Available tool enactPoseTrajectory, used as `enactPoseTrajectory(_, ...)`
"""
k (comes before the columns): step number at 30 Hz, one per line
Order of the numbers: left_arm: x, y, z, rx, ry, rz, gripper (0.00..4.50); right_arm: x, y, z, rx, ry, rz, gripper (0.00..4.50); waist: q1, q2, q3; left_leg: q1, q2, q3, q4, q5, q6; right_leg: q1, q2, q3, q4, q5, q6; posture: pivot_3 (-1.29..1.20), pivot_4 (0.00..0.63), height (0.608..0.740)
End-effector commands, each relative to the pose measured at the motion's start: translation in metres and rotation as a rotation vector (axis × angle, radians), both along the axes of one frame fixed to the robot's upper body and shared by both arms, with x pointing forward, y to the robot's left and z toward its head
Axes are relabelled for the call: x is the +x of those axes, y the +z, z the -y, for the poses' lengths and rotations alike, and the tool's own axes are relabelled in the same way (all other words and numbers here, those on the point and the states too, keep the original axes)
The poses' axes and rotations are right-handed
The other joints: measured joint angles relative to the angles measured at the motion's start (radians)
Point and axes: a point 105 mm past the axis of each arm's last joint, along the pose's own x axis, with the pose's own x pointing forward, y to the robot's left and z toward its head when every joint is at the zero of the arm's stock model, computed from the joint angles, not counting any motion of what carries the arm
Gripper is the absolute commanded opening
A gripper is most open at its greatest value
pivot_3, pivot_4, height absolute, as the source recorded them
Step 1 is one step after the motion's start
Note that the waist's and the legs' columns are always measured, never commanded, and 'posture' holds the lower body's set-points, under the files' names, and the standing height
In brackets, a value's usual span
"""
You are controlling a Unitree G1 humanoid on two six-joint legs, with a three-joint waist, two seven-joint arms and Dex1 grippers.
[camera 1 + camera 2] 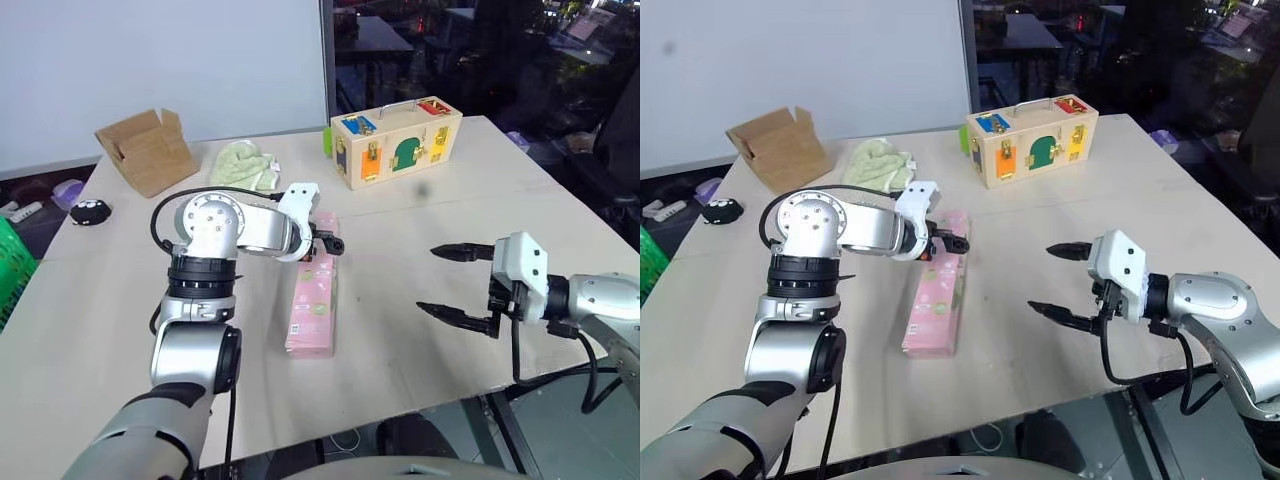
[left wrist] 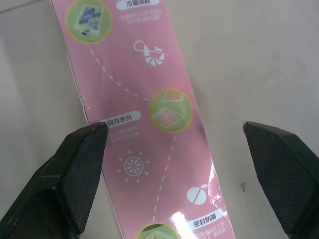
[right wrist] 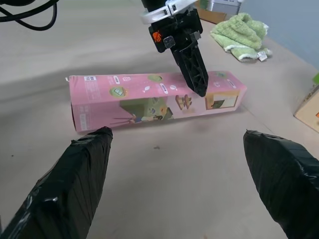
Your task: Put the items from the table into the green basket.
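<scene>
The pink packet (image 1: 312, 300) lies flat on the beige table (image 1: 100, 320), its long side running away from me. My left gripper (image 1: 322, 245) hangs open just above the packet's far part, pointing down at it; in the left wrist view the two fingertips (image 2: 87, 149) straddle the packet (image 2: 149, 99) with nothing gripped. My right gripper (image 1: 428, 280) is open and holds nothing, off to the right of the packet and aimed at it (image 3: 149, 99). A corner of the green basket (image 1: 10, 265) shows past the table's left edge.
At the back of the table stand a cardboard box (image 1: 148, 150), a crumpled green cloth (image 1: 245, 165) and a wooden latch box with a handle (image 1: 395, 140). A small black toy (image 1: 90, 211) lies at the far left. The table's front edge runs just below the arms.
</scene>
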Motion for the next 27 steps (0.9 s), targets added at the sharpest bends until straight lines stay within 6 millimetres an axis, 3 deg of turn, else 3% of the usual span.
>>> enactPoseTrajectory(1,-0.005,-0.018,-0.007,0.024,0.037,-0.058,4.45,0.000,0.008,-0.001,0.005,0.008,0.047,4.50,-0.001,0.000,0.000,0.000,0.000,0.000,0.000,0.000,0.000,0.000,0.000,0.000,0.000,0.000,0.000,-0.21,0.014,0.740)
enactPoseTrajectory(6,-0.010,-0.037,-0.007,0.051,0.061,-0.111,4.45,-0.002,0.006,-0.002,0.000,0.010,0.043,4.50,-0.002,0.003,-0.002,0.003,0.000,0.001,0.000,0.000,0.000,0.002,0.000,0.000,0.000,0.000,0.000,-0.22,0.018,0.740)
enactPoseTrajectory(9,-0.011,-0.038,-0.010,0.053,0.078,-0.111,4.45,-0.002,0.006,-0.002,-0.002,0.006,0.044,4.50,-0.003,0.006,-0.004,0.004,0.000,0.002,0.000,0.000,0.000,0.003,0.000,0.000,0.000,0.000,0.001,-0.22,0.020,0.740)
enactPoseTrajectory(13,0.003,0.004,-0.011,0.070,0.051,0.049,4.45,-0.001,0.007,-0.001,-0.001,0.000,0.048,4.50,-0.002,0.005,-0.002,0.003,0.000,0.001,0.000,0.000,0.000,0.003,0.000,-0.001,0.000,-0.001,0.001,-0.22,0.020,0.740)
enactPoseTrajectory(15,0.004,0.012,-0.012,0.070,0.035,0.070,4.45,-0.001,0.007,-0.002,0.001,0.000,0.049,4.50,-0.002,0.005,-0.001,0.001,-0.001,0.000,0.000,0.000,0.000,0.002,0.000,-0.001,-0.001,-0.001,0.001,-0.22,0.020,0.740)
enactPoseTrajectory(21,-0.006,-0.015,-0.020,0.078,0.033,-0.028,4.45,0.002,0.007,-0.007,0.006,0.006,0.057,4.50,-0.002,0.005,0.000,0.000,-0.001,0.000,-0.001,-0.001,0.001,0.001,0.000,-0.001,-0.003,0.000,0.001,-0.19,0.017,0.740)
enactPoseTrajectory(27,-0.012,-0.036,-0.012,0.070,0.019,-0.098,4.45,0.003,0.006,-0.009,0.001,0.010,0.062,4.50,0.001,0.005,0.000,0.000,-0.001,0.000,-0.001,-0.001,0.001,0.001,0.000,-0.001,-0.003,-0.001,0.001,-0.19,0.018,0.740)
